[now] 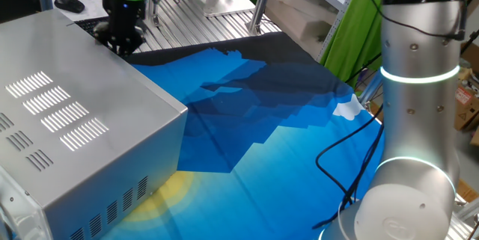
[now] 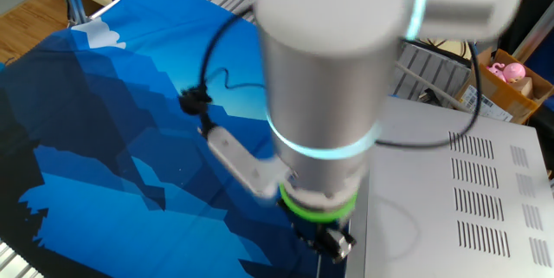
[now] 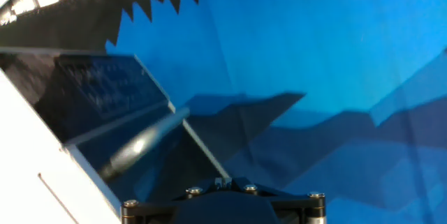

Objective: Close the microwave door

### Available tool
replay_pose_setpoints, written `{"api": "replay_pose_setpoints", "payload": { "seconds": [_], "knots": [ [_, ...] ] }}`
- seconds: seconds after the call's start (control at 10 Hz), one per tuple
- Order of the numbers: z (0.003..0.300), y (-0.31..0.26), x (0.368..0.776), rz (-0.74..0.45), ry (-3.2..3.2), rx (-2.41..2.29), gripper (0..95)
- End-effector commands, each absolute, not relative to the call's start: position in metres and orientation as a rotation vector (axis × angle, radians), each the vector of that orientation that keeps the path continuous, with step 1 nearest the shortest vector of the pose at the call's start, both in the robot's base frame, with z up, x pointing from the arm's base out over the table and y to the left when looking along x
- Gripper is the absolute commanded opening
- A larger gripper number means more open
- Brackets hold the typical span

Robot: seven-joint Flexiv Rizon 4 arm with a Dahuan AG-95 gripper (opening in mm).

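Observation:
The microwave (image 1: 75,120) is a big silver-grey box with vent slots at the left; it also shows at the right of the other fixed view (image 2: 467,183). In both fixed views the box or the arm hides its door. In the hand view the microwave door (image 3: 98,91) shows as a dark glassy panel with a silver rim, standing at an angle over the blue cloth, with a blurred silver bar in front of it. My gripper (image 1: 123,38) hangs at the box's far end, close to the door. Its black base (image 3: 223,206) shows; the fingers show too.
A blue patterned cloth (image 1: 284,120) covers the table. A black cable (image 1: 340,165) runs across it to the arm's base (image 1: 404,195). A black mouse (image 1: 69,2) and a slatted metal surface (image 1: 202,16) lie behind the microwave. A green cloth (image 1: 352,31) hangs at the back right.

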State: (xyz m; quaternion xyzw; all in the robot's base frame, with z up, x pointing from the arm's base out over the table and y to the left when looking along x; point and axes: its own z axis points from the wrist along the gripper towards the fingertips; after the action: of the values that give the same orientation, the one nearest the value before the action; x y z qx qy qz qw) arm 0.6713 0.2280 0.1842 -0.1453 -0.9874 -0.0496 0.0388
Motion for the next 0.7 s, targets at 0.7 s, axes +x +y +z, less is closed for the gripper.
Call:
{"api": "replay_pose_setpoints", "payload": {
  "seconds": [0.7],
  "knots": [
    [0.186,0.163,0.68,-0.031,-3.121,-0.279,0.0]
  ]
}}
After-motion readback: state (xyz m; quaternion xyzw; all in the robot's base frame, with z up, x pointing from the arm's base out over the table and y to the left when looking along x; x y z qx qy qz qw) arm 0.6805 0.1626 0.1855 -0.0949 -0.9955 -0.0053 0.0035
